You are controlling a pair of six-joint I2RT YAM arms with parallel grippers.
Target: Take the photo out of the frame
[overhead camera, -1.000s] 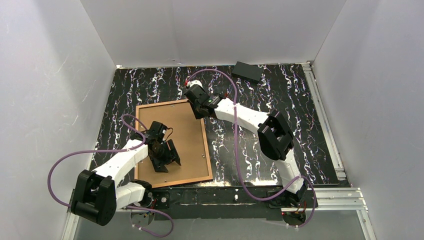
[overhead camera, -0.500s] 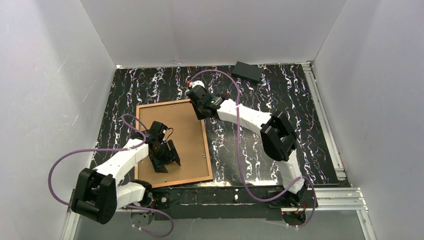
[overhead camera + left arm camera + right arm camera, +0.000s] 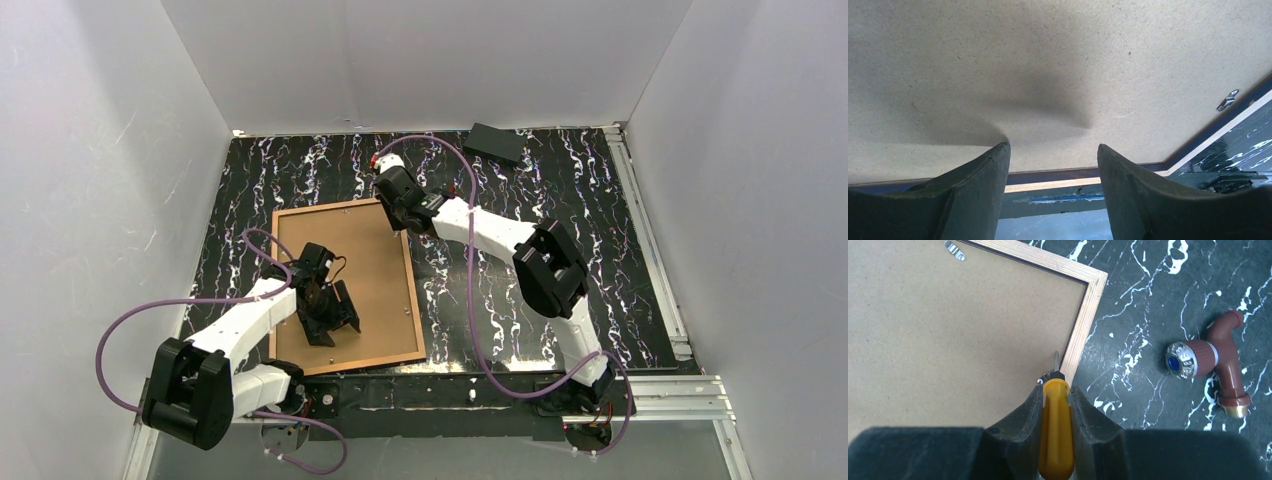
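Photo (image 3: 350, 260) not out yet, board back up, seated in frame (image 3: 1087, 310) near tabletop's near-left corner; my R claw (image 3: 1056, 390) clamps yellow screwdriver (image 3: 1055, 440) at its far-right corner, L claw (image 3: 1053, 150) wide open, empty; clips (image 3: 1228, 100) prob. left to turn.

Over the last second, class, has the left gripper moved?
No. The left gripper sits at the same spot on the photo, equally far from the near edge of the frame.
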